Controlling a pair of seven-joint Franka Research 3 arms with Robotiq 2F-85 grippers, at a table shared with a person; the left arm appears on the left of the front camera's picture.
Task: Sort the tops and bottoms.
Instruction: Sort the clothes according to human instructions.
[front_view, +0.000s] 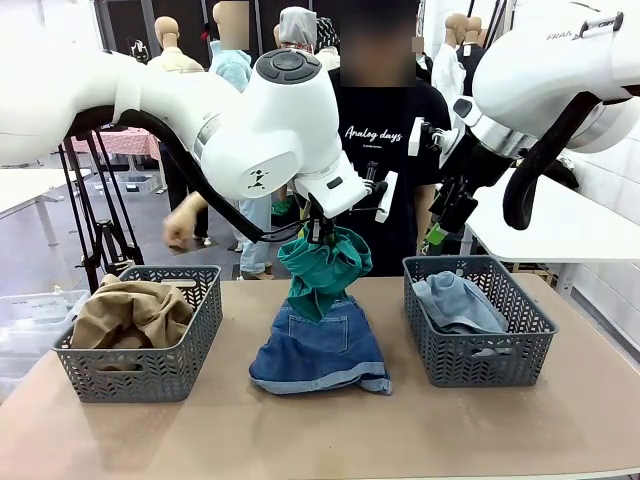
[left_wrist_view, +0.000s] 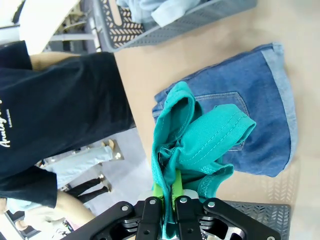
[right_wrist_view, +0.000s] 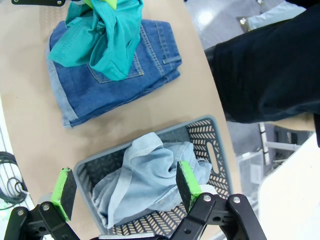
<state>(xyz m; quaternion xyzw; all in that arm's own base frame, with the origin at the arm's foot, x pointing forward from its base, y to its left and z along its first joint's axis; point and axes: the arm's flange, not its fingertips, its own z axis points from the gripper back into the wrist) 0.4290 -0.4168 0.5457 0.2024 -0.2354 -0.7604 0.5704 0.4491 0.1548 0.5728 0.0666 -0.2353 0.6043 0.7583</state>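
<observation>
**A:** What is seen to the left of the dark blue shorts?

**B:** A grey basket is set well to their left. The tan top is heaped in it, and no long axis can be made out in the heap.

**A:** How are the shorts themselves laid?

**B:** They are spread flat on the table. Their long axis is run from far side to near side. The waistband is turned toward the person and the cuffed hems toward the robot, with a back pocket facing up.

**A:** And above them?

**B:** The teal top is clamped between the closed pads of the left gripper. It is hung with its length pointing downward, and its lowest folds are brought down to the waistband end of the shorts.

**A:** What is found to the right of the shorts?

**B:** A second grey basket is placed there, with the pale denim piece crumpled inside. The right gripper is held over it, jaws spread wide, and nothing is gripped.
</observation>
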